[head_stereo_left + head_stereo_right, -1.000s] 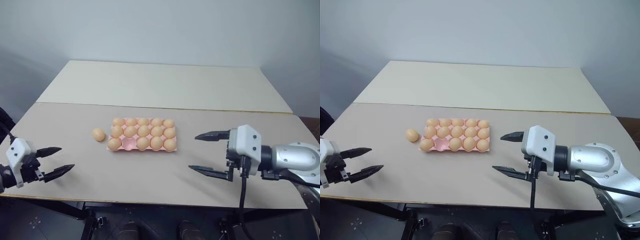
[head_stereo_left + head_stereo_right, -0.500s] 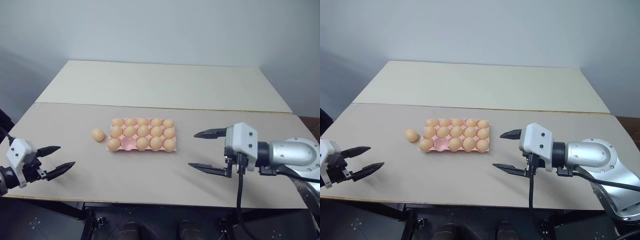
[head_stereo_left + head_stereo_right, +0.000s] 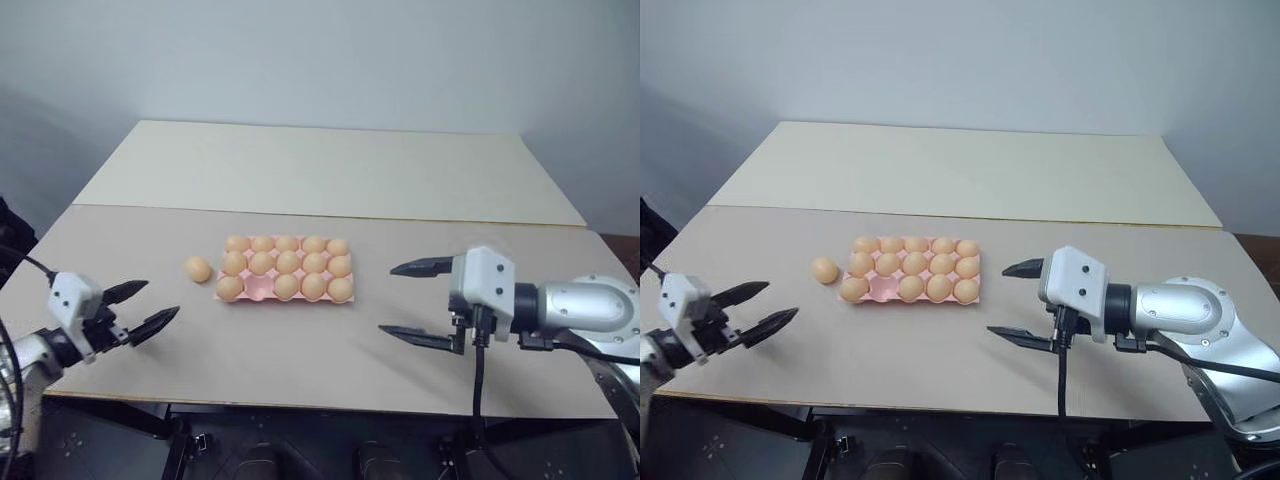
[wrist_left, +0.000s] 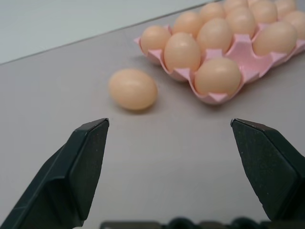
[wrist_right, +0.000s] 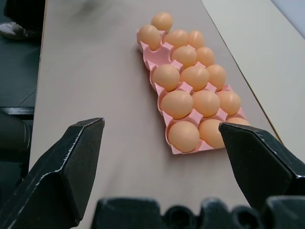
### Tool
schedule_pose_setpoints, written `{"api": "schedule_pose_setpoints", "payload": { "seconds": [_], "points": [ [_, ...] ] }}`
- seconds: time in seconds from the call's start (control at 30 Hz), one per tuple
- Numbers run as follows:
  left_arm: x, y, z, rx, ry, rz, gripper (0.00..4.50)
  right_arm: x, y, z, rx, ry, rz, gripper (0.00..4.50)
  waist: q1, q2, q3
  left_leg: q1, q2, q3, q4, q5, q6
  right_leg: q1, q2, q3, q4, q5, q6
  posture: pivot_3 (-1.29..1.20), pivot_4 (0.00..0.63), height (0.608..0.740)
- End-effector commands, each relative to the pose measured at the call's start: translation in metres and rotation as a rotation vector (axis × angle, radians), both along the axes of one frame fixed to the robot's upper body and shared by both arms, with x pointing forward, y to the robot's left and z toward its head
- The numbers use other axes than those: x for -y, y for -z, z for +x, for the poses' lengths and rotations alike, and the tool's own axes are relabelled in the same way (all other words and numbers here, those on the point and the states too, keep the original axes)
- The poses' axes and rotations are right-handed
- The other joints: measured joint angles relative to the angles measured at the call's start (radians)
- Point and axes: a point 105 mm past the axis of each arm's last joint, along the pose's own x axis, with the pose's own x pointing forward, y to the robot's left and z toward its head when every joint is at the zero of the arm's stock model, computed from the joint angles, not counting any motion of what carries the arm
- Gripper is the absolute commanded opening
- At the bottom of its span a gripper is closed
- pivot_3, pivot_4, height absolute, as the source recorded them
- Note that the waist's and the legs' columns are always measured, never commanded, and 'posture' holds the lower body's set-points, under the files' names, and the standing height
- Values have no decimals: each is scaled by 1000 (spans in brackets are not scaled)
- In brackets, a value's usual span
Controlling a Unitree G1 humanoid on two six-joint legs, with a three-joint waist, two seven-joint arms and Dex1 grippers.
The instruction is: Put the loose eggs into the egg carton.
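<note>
**Left arm closes in on the last stray egg**

Swinging in from the table's near-left corner, the left gripper (image 3: 140,310) now sits further over the tabletop than a second ago, and it points towards the one loose egg (image 3: 198,269). Its two black fingers are spread wide with nothing between them. The right gripper (image 3: 420,303) has kept its place at about 4 o'clock from the carton, fingers likewise splayed and empty.

The loose egg, a smooth pale orange-tan oval, lies on the beige tabletop (image 3: 300,370) just beside the left short edge of the egg carton (image 3: 258,290), at its 9 o'clock and not touching it. The carton is a flat pink moulded tray, lidless, with three rows of five cups. Fourteen cups hold eggs. The one bare cup is in the near row, second from the left, and it shows pink between its neighbours.

Judging by this, the task is nearly finished, with one egg and one cup left. The left arm's approach suggests it will take that egg, which lies at about 1 o'clock from its fingertips and still well apart. In the left wrist view the egg (image 4: 133,89) lies ahead, towards the left-hand finger rather than centred between the two.

No brand, label or writing can be read on the carton, eggs or grippers.
</note>
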Motion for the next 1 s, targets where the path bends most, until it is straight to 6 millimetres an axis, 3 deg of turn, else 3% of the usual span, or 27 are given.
{"api": "schedule_pose_setpoints", "payload": {
  "seconds": [0.03, 0.6, 1.0],
  "points": [
    [2, -12, 11, 62, -15, 30, 4454, 0, -5, -2, 35, 11, -4, 4500, 0, 0, 0, 0, 0, 0, 0, 0, 0, 0, 0, 0, 0, 0, 0, 0, 150, 740],
    [11, 0, 78, 126, -104, 39, 4454, 7, -5, -5, 53, 98, -10, 4500, 0, 0, 0, 0, -1, 0, 0, 0, 0, 0, 0, 0, 0, 0, 0, 0, 150, 740],
    [18, 18, 98, 70, -107, 6, 4454, 12, -9, -5, 70, 142, -17, 4500, -2, 0, 0, 0, -1, 0, 1, 0, 0, 0, 0, 0, 0, 0, 0, 0, 150, 740]
  ]
}}
